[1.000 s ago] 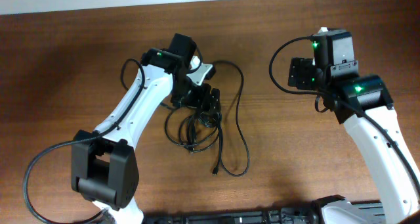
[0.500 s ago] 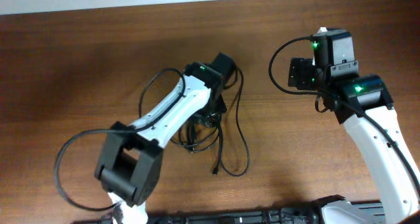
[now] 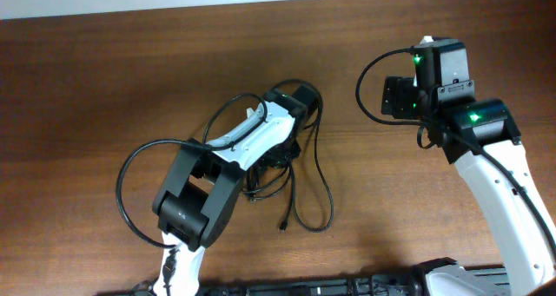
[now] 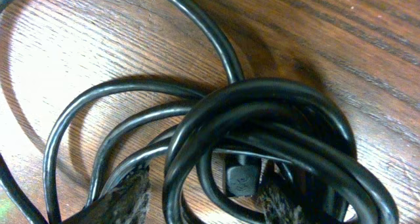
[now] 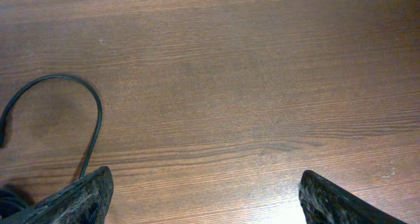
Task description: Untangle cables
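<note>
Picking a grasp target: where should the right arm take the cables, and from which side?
Probably the lone loop trailing right of the knot, from straight above, jaws across the strand: it lies flat, single, clear of the left gripper.

Two robot arms have smooth white plastic shells and boxy black joint housings. The left arm trails a thin black wire that bows out in a loose arc. The right arm has a similar black lead curving beside its wrist, and small green lights glow on its black housings. Seen close up, the left hand ends in two dark fingertips with a rough, speckled, worn-looking surface, and the right hand has the same coarse dark finger pads.
</note>
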`<state>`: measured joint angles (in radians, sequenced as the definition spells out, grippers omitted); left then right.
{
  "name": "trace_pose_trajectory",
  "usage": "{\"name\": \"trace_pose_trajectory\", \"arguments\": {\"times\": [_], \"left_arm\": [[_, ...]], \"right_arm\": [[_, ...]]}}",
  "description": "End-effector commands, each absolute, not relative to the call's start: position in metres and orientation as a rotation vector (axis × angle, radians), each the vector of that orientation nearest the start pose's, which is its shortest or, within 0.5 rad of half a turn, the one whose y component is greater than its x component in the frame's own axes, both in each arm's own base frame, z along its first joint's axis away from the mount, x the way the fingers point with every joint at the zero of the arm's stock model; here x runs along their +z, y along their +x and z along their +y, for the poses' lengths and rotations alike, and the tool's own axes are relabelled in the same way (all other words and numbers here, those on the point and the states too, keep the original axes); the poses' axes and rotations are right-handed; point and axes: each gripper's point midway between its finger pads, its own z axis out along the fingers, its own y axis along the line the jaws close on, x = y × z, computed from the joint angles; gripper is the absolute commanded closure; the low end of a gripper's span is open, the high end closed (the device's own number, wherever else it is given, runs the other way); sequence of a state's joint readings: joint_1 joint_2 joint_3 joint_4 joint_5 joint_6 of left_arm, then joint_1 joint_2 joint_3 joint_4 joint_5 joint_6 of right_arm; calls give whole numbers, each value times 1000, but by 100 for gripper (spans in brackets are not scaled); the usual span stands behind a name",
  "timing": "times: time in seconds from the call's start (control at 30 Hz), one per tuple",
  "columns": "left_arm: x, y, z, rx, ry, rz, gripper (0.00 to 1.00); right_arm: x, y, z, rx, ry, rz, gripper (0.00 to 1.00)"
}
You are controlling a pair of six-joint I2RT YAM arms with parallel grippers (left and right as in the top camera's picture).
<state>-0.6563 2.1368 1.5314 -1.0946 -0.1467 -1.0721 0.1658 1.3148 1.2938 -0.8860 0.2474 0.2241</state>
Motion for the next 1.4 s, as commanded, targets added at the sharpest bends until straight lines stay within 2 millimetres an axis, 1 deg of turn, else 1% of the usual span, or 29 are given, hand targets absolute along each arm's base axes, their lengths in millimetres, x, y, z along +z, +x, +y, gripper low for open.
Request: {"name": "trace_pose_trajectory", "arguments": {"times": [0.0, 0.1, 0.17, 0.23, 0.27, 0.3, 0.4, 0.47, 0.5, 0.53, 0.6, 0.63, 0.7, 0.77, 0.8, 0.83, 0.87, 0.93, 0.97, 1.0, 1.03, 1.07, 1.1, 1.13, 1.17, 1.23, 1.27, 1.33, 1.37], "left_arm": [[-11, 301, -199, 360, -643, 3046, 48], [-12, 303, -201, 342, -643, 3038, 59], [-12, 307, -204, 321, -643, 3029, 71], [-13, 308, -205, 310, -643, 3025, 90], [-13, 308, -205, 310, -644, 3024, 91], [-13, 309, -205, 310, -643, 3024, 98], [-13, 309, -205, 310, -626, 3028, 100], [-11, 311, -207, 302, -534, 3048, 100], [-6, 313, -209, 293, -466, 3059, 100], [4, 317, -211, 288, -427, 3063, 100], [34, 329, -219, 246, -335, 3041, 100], [58, 340, -222, 218, -283, 2996, 100], [87, 353, -226, 181, -192, 2935, 100], [127, 369, -231, 124, -64, 2842, 100], [150, 376, -228, 129, -31, 2773, 100], [161, 379, -224, 136, -26, 2737, 100], [179, 381, -218, 142, -44, 2685, 100], [196, 381, -212, 114, -66, 2652, 100], [204, 383, -208, 98, -84, 2635, 100], [213, 386, -203, 79, -82, 2616, 100], [218, 388, -205, 55, 8, 2610, 100], [221, 388, -213, 11, 141, 2609, 100], [225, 387, -222, -47, 245, 2601, 100], [227, 386, -229, -93, 296, 2594, 100], [231, 382, -247, -207, 427, 2576, 100], [239, 369, -279, -434, 648, 2523, 100], [243, 364, -289, -509, 703, 2503, 100], [250, 357, -305, -641, 746, 2472, 100], [252, 355, -308, -670, 755, 2464, 100]], "right_arm": [[233, 351, 15, -141, 168, 2442, 11], [233, 351, 15, -141, 168, 2442, 11], [233, 351, 15, -141, 168, 2442, 11], [233, 351, 15, -141, 168, 2443, 11], [233, 351, 15, -140, 168, 2442, 11], [233, 351, 15, -140, 168, 2442, 11], [232, 349, 15, -138, 166, 2451, 11], [230, 346, 15, -144, 164, 2467, 11], [228, 343, 14, -149, 163, 2481, 11], [227, 342, 14, -151, 162, 2487, 11], [225, 340, 14, -154, 161, 2496, 11], [225, 340, 14, -154, 161, 2498, 11], [225, 340, 13, -155, 160, 2498, 11], [225, 340, 14, -154, 160, 2499, 11], [225, 339, 13, -155, 160, 2502, 11], [224, 339, 13, -156, 160, 2504, 10], [224, 338, 13, -157, 159, 2508, 11], [222, 336, 17, -129, 150, 2520, 11], [221, 336, 25, -75, 120, 2533, 11], [219, 333, 56, 106, -108, 2553, 11], [221, 329, 79, 247, -263, 2538, 11], [225, 323, 100, 386, -408, 2504, 11], [229, 318, 114, 476, -498, 2471, 11], [234, 312, 127, 568, -587, 2428, 11], [244, 302, 147, 706, -735, 2334, 11], [256, 291, 164, 830, -868, 2219, 11], [258, 292, 165, 836, -882, 2199, 11], [260, 294, 166, 831, -883, 2186, 11], [260, 295, 166, 829, -884, 2180, 11]]}}
